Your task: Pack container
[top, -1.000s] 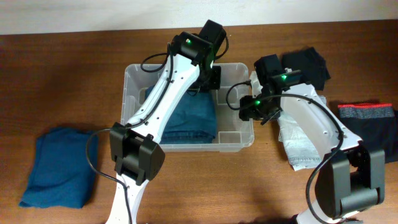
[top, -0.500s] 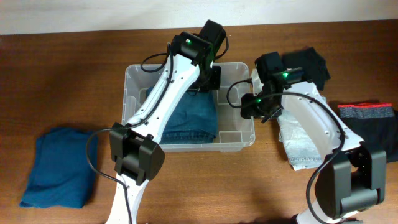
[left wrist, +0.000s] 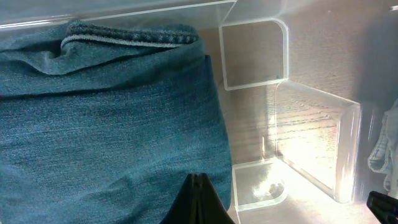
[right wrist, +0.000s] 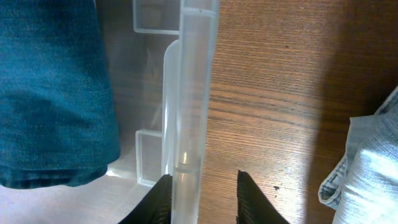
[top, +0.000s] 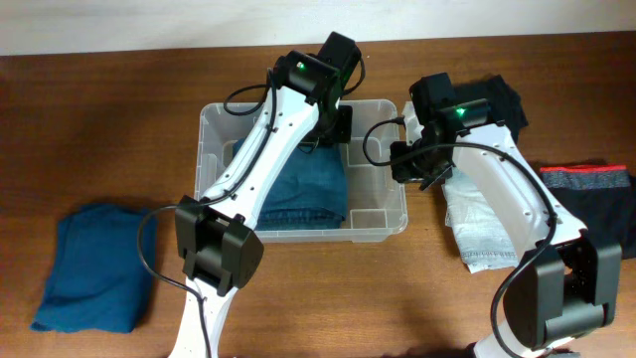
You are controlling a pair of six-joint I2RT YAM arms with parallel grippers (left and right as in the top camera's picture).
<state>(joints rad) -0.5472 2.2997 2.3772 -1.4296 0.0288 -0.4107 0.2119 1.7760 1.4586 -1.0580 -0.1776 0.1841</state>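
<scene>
A soft, folded blue garment (top: 94,268) is seen at left on the wooden table (top: 99,119). At centre, the clear, round-cornered plastic container (top: 212,127) is set mouth up, its long axis left to right, with folded denim jeans (top: 310,184) inside. The left gripper (left wrist: 198,180) is pinched together over the denim. The right gripper (right wrist: 203,177) is held apart astride the container's right wall. A pale garment (top: 479,227) and dark garments (top: 596,214) are piled at right.

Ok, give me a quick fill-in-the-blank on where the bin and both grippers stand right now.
1. The jeans in the container are ___ in colour.
2. The left gripper, over the jeans, is ___.
3. The right gripper straddles the container's side ___.
4. The pale garment lies ___ the container.
Missing: blue; shut; wall; outside.
</scene>
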